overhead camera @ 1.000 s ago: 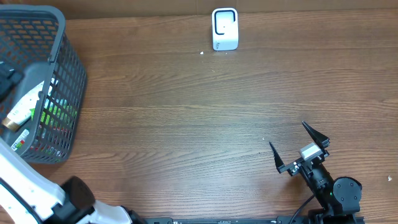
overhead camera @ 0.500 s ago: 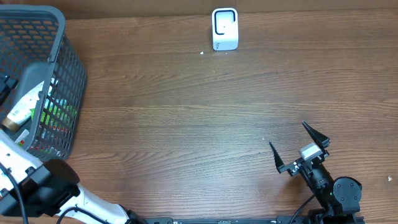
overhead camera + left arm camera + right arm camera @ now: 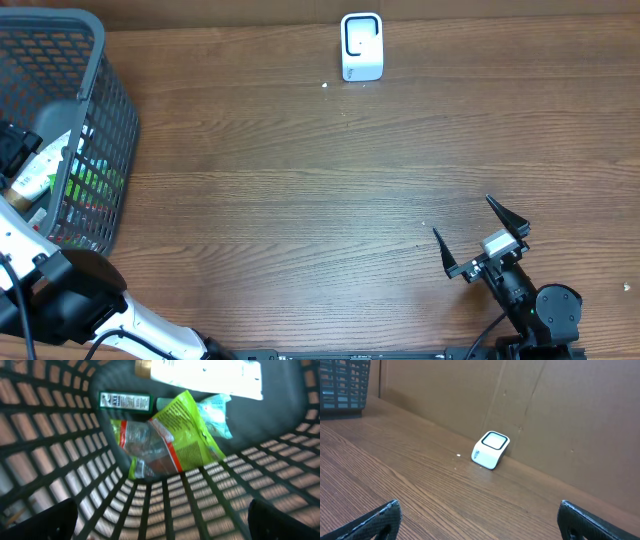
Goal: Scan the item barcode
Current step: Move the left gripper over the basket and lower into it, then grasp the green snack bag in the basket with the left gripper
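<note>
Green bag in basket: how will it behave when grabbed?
Green bag looks creased, so probably floppy and light; likely sags from a pinch. Its glossy film may slip. It overlaps a clear packet, which might drag along.

Print on green box (image 3: 124, 401), pouch (image 3: 185, 435), scanner (image 3: 490, 450), all illegible

scanner (image 3: 491, 450): small white box with rounded corners and a dark-rimmed window on its face; sits on the counter (image 3: 300, 200) at the far edge, close to the back wall, face angled up.
tube (image 3: 200, 372): white, gold cap, lying flat in the basket (image 3: 50, 460); partly cut off by the frame.
pouch (image 3: 187, 435): lime green, crumpled, fine print too blurred to read; on the basket floor just below the tube.
packet (image 3: 142, 445): clear with red and green edging, partly under the pouch.
small box (image 3: 124, 401): dark green, flat, just beside the tube's cap.
</note>
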Action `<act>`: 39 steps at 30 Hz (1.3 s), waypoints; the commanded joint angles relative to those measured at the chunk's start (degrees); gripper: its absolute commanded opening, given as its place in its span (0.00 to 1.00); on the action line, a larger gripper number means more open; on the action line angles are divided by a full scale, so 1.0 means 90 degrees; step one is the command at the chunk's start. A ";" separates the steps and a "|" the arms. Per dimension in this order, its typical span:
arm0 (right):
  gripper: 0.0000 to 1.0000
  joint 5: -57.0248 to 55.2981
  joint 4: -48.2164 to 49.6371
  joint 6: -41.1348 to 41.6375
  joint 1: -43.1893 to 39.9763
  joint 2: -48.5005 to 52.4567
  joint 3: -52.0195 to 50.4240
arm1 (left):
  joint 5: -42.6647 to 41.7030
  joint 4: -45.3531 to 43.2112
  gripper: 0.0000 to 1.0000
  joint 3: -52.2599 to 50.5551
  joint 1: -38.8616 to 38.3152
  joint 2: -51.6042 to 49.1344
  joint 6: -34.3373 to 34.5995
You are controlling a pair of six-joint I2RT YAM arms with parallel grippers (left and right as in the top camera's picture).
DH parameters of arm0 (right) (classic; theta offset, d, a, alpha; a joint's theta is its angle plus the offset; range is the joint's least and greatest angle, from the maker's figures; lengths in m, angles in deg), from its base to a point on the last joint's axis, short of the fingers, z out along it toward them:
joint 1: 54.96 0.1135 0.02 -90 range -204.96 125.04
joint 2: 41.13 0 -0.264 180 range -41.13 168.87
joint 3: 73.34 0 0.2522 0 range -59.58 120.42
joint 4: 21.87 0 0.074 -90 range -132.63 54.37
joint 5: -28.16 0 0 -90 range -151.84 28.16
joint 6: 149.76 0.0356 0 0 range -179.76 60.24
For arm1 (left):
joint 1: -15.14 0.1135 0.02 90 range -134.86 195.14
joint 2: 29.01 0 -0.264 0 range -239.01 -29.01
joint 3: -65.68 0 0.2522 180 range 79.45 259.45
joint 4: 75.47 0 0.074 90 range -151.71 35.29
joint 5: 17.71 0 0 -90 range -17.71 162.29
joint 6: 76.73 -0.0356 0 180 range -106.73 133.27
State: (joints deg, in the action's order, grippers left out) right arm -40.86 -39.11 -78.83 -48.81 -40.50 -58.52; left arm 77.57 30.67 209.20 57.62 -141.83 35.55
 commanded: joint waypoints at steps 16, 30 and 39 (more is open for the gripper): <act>1.00 -0.0041 0.0036 0.0078 0.0041 -0.0051 -0.0068 | 0.0075 -0.3079 1.00 -0.3908 -0.0032 -0.0109 0.0010; 1.00 -0.0041 0.0036 0.0078 0.0041 -0.0051 -0.0068 | 0.0095 -0.4303 0.07 -0.5149 -0.0012 -0.0109 0.0107; 1.00 -0.0041 0.0036 0.0078 0.0041 -0.0051 -0.0068 | -0.0279 -0.3623 0.04 -0.4216 -0.0012 -0.0068 0.0010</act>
State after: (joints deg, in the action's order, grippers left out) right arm -40.86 -39.11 -78.83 -48.81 -40.50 -58.52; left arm 77.64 -4.98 165.46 57.60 -141.91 36.03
